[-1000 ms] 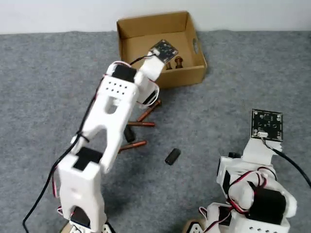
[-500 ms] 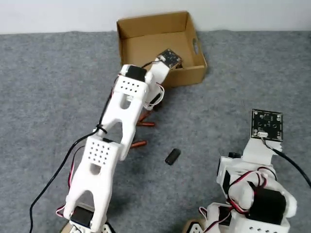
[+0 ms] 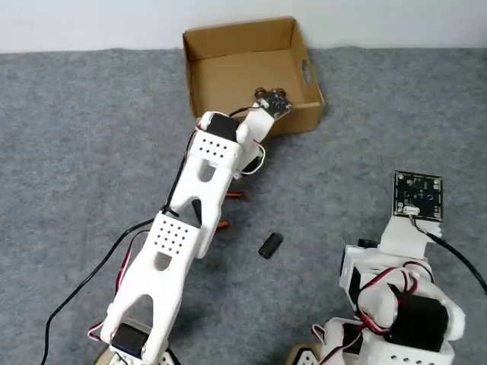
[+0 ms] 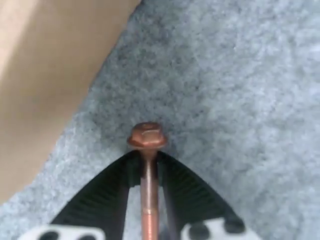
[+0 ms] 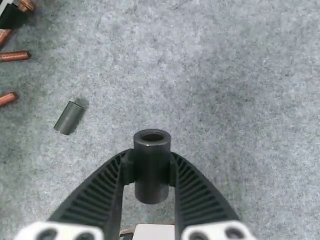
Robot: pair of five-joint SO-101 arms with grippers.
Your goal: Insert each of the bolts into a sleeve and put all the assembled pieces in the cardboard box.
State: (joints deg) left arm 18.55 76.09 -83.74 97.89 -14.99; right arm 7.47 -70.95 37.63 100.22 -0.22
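Note:
My left gripper (image 4: 145, 159) is shut on a copper bolt (image 4: 148, 142), whose hex head sticks out past the fingertips just above the grey carpet, beside the front wall of the cardboard box (image 4: 35, 75). In the high view the left arm (image 3: 209, 175) stretches up to the front of the box (image 3: 209, 46), which holds two assembled pieces (image 3: 278, 94). My right gripper (image 5: 151, 162) is shut on a black sleeve (image 5: 151, 150), its bore facing outward. A loose sleeve (image 3: 270, 245) (image 5: 69, 118) lies on the carpet mid-table.
Two more copper bolts (image 3: 233, 195) (image 3: 222, 224) lie on the carpet partly under the left arm, also seen from the right wrist (image 5: 15, 55) (image 5: 6, 98). The right arm (image 3: 396, 296) sits at the near right. Open carpet lies between the arms and right of the box.
The left arm has stretched out and swung right along the box front, its wrist dropping lower. The right arm has not moved.

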